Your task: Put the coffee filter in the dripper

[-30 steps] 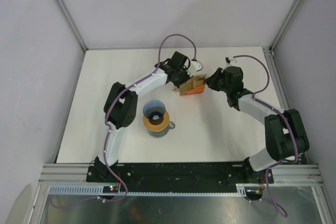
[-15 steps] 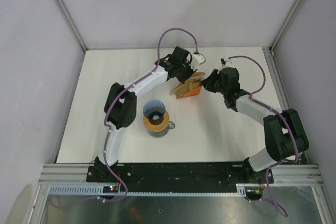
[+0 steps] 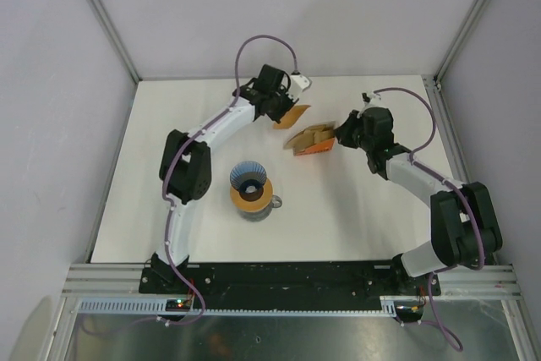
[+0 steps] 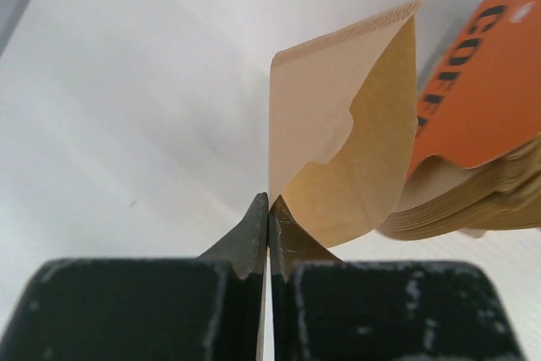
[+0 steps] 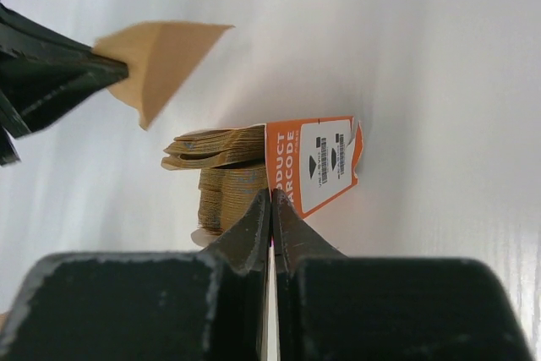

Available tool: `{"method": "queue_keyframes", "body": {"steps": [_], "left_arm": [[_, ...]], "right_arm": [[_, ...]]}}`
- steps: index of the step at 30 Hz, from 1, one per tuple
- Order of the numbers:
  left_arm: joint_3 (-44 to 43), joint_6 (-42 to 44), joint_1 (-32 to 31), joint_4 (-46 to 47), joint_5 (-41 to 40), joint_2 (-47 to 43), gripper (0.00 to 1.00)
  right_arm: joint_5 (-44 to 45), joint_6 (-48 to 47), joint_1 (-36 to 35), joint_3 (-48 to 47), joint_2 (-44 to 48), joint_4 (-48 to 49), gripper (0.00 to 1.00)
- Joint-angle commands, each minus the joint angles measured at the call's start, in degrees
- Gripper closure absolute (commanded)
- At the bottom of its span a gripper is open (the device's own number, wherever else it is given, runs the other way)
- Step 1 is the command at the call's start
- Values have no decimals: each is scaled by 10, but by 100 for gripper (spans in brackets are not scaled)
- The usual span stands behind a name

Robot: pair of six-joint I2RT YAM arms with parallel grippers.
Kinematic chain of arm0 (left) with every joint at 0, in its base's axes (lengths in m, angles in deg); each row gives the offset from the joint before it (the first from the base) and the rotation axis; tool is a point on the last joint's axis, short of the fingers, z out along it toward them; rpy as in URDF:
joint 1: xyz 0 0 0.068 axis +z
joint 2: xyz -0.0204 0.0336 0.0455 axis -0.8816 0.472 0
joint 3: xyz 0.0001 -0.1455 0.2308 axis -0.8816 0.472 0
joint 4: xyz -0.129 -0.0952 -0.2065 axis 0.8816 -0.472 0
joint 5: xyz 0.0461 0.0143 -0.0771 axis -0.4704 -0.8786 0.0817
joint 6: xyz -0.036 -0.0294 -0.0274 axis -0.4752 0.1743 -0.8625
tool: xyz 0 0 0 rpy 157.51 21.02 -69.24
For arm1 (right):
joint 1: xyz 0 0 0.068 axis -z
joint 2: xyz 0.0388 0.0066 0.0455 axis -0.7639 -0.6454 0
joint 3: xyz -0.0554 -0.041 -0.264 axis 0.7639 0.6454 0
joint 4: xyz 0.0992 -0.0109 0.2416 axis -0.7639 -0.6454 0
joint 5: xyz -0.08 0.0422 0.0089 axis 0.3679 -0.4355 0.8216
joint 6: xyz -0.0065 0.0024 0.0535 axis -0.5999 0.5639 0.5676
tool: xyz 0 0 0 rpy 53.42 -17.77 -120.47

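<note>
My left gripper (image 3: 283,109) is shut on a single light-tan coffee filter (image 3: 293,116), held above the table at the back centre. In the left wrist view the filter (image 4: 338,124) fans out from the closed tips of that gripper (image 4: 269,200). My right gripper (image 3: 340,134) is shut on the edge of the orange packet of stacked papers (image 3: 311,139). The right wrist view shows that gripper (image 5: 270,194), the packet (image 5: 313,162) and the filter (image 5: 161,61) apart from it. The blue dripper (image 3: 249,177) stands in front, empty, clear of both grippers.
The dripper sits on a round tan-orange ring (image 3: 264,201) atop a glass carafe with a handle at its right. The orange packet also shows at the right of the left wrist view (image 4: 482,82). Grey walls and metal frame rails (image 3: 106,27) enclose the white table (image 3: 169,209).
My left gripper has drawn one filter out of the packet and moved back and left with it. My right gripper still holds the packet, shifted slightly right.
</note>
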Motion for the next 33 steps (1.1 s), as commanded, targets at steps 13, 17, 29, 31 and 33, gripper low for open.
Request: {"method": "queue_keyframes", "body": {"steps": [13,17,29,31,33], "left_arm": [[44,33,21,8,6,-166,100],[56,31,22,8,16,-186,100],[73,35,27,-1,23,-232,100],[78,34,28,-8,30,-255,100],[82,35,29,-19,38,-279,100]], "right_arm": [[-35,-70,0,-40,10,-19,71],[-43,-86,-1,-55,10,-31,63],[-16,-168,-8,-91,44,-64,1],[-30,-193,-9,-91,64,-62,1],[-58,-241,-26,-91,94,-56,1]]}}
